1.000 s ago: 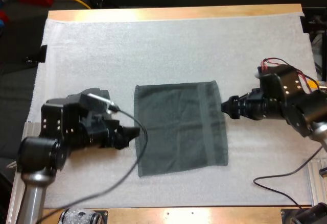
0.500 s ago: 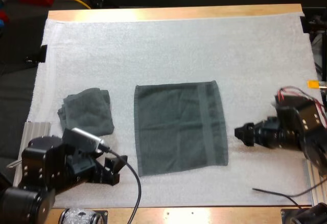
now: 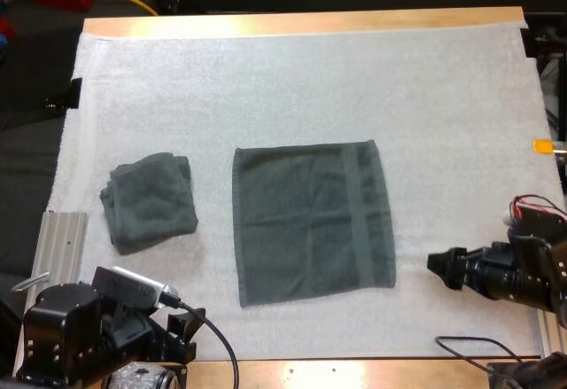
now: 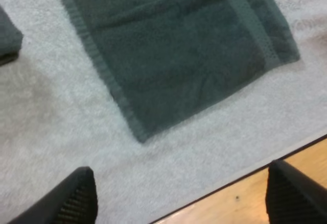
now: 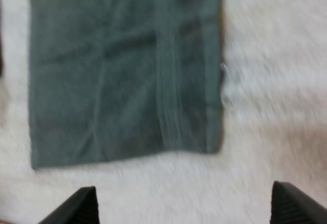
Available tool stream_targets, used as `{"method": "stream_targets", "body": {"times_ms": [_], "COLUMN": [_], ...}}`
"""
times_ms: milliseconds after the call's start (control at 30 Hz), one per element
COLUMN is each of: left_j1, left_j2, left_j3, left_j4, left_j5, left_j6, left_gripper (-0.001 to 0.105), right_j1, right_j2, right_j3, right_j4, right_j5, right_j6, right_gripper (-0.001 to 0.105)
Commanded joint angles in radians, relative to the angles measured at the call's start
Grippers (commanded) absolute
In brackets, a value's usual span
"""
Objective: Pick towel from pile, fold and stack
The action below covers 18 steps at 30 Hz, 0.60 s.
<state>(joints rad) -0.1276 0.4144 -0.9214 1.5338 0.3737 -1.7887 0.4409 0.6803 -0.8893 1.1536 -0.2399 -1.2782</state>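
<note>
Two towels on white mat (image 3: 292, 79): flat towel (image 3: 313, 222) spread mid-mat, crumpled towel (image 3: 151, 201) apart on its left. L gripper (image 3: 184, 340) at mat's near edge, fingers wide apart, nothing btwn. R gripper (image 3: 438, 265) near flat towel's near-right corner, not touching, fingers apart, empty.

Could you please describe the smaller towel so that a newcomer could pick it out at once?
On the white mat, look left of the centre. The smaller towel lies there, apart from the spread towel in the middle. Unlike that flat rectangle, it is a compact, loosely folded bundle.
</note>
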Motion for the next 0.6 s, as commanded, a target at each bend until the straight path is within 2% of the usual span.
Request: {"method": "stream_targets", "body": {"times_ms": [0, 200, 367, 567], "left_j1": [-0.006, -0.006, -0.006, -0.006], "left_j2": [-0.008, -0.009, -0.009, -0.009], "left_j3": [-0.002, 0.036, 0.072, 0.072], "left_j4": [0.019, 0.021, 0.016, 0.016], "left_j5": [-0.025, -0.102, -0.11, -0.11], "left_j6": [-0.019, -0.034, -0.038, -0.038], "left_gripper": [0.066, 0.066, 0.066, 0.066], "right_j1": [-0.007, -0.007, -0.007, -0.007], "right_j2": [-0.005, -0.005, 0.001, 0.038], "right_j3": [0.006, 0.089, 0.18, 0.288], "right_j4": [0.024, -0.029, -0.155, -0.318], "right_j5": [0.005, 0.005, -0.01, -0.058], "right_j6": [-0.003, 0.02, 0.03, 0.103], "right_gripper": [0.066, 0.066, 0.066, 0.066]}}
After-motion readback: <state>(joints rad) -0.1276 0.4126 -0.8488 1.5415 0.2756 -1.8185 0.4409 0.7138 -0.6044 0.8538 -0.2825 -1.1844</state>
